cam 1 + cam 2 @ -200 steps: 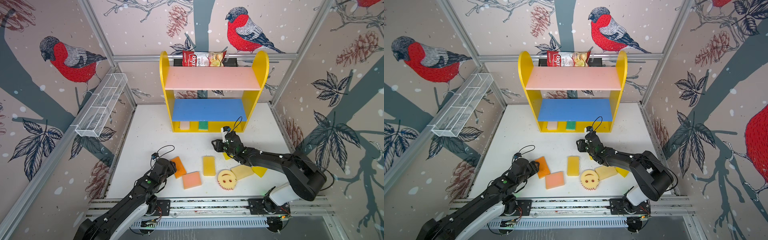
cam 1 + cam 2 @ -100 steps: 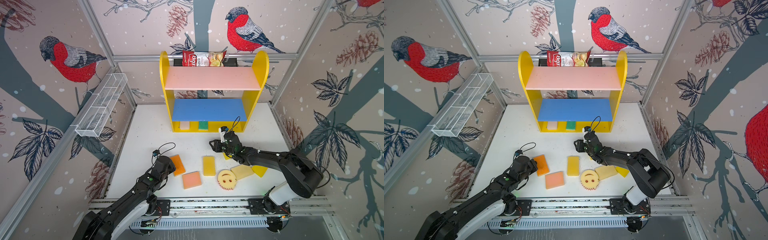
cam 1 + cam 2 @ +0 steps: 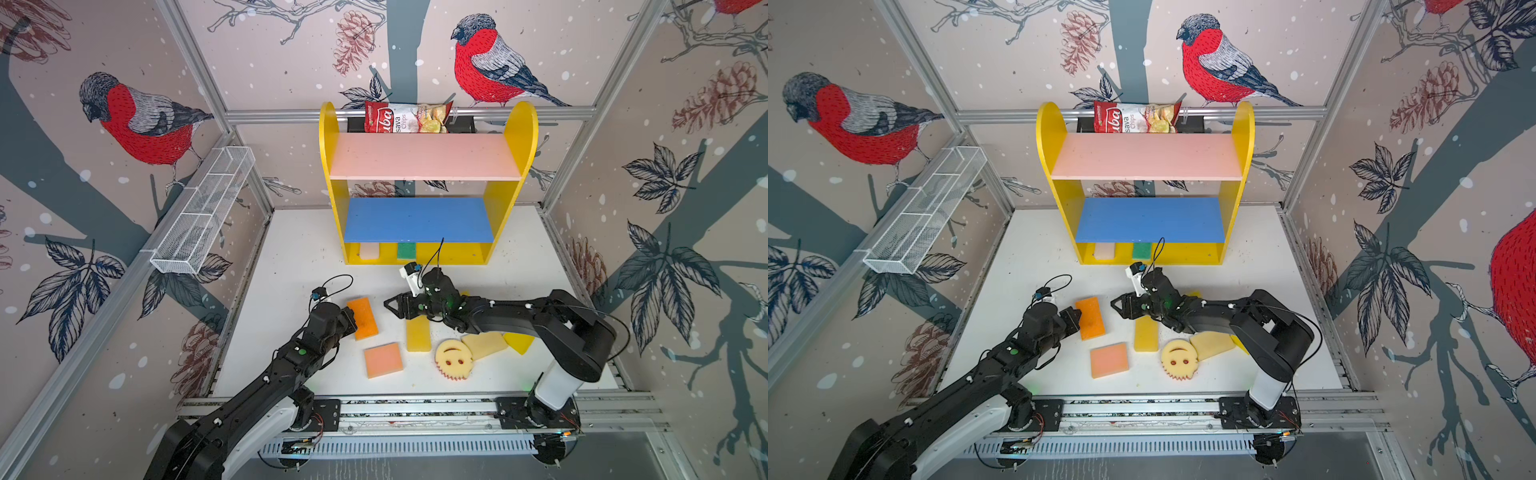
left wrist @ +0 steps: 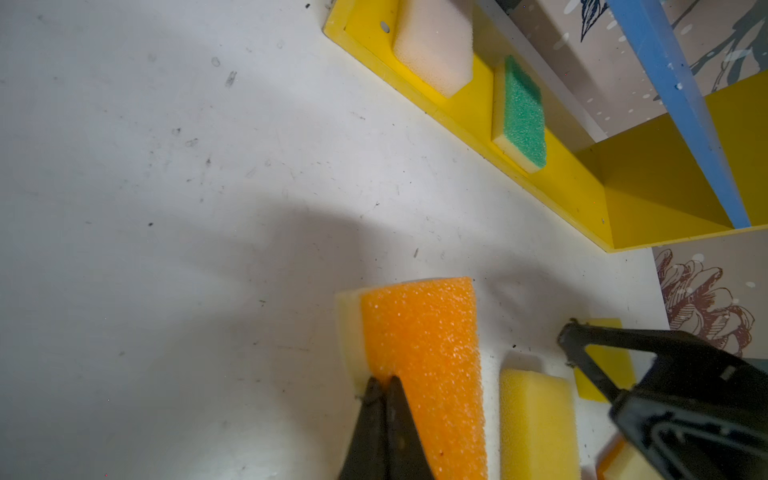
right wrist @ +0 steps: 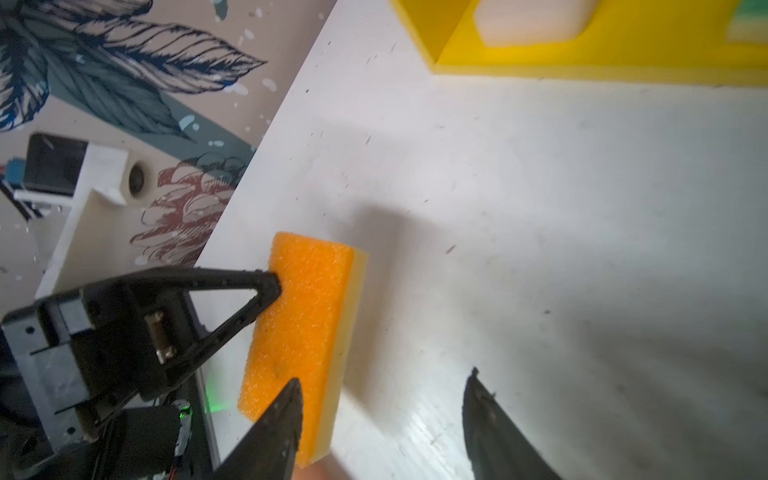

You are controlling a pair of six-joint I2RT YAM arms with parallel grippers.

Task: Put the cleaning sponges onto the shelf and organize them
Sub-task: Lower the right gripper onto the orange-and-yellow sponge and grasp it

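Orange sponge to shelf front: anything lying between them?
Nothing. Only bare table lies between the orange sponge and the shelf, as the left wrist view shows.

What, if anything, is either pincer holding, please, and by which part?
The left pincer pinches the orange sponge at its long side; the right pincer, open, holds nothing.

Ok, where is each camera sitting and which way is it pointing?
Both top views: high behind the arms, looking down and forward at the shelf; left arm and right arm show.
Left wrist: on the left arm, facing the shelf base past the left end effector, shut on the orange sponge.
Right wrist: on the right arm, facing the orange sponge past the open right end effector.
Shared: every view shows the orange sponge.
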